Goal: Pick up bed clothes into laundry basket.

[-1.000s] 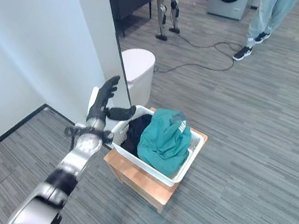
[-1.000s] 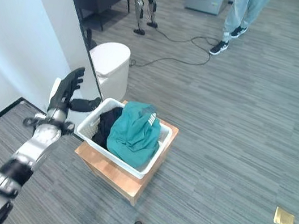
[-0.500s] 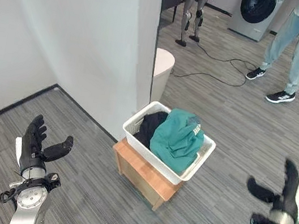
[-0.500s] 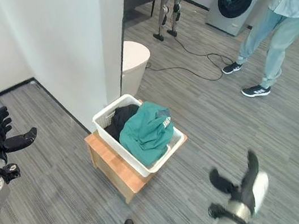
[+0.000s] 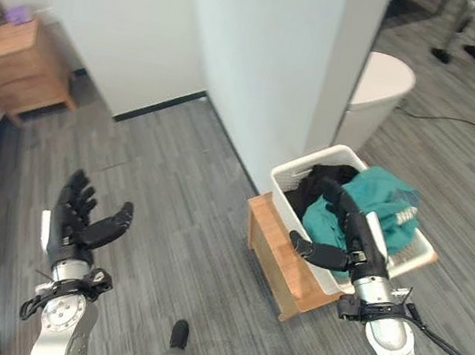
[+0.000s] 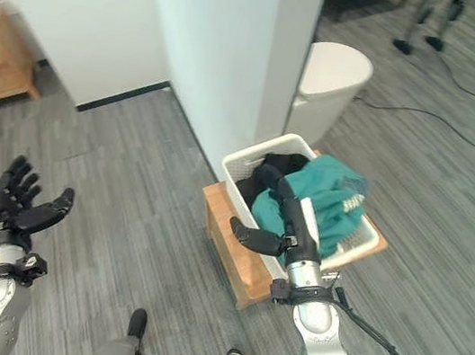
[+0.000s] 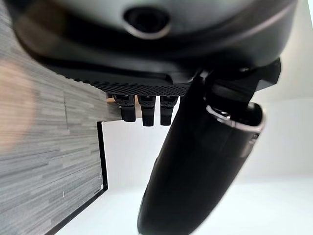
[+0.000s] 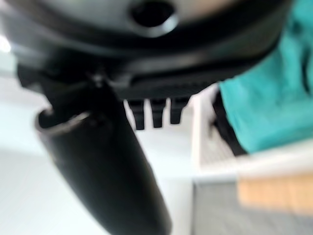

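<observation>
Teal and black clothes are lying heaped in the white laundry basket, which is sitting on a low wooden stand beside the white wall corner. Both hands are hanging empty with fingers spread. Its right hand is hovering over the basket, the clothes lying beneath its fingers, so it is clearly the nearer one. Its left hand is raised over bare floor, well apart, toward a wooden cabinet.

The right hand hides part of the white laundry basket's near rim.
</observation>
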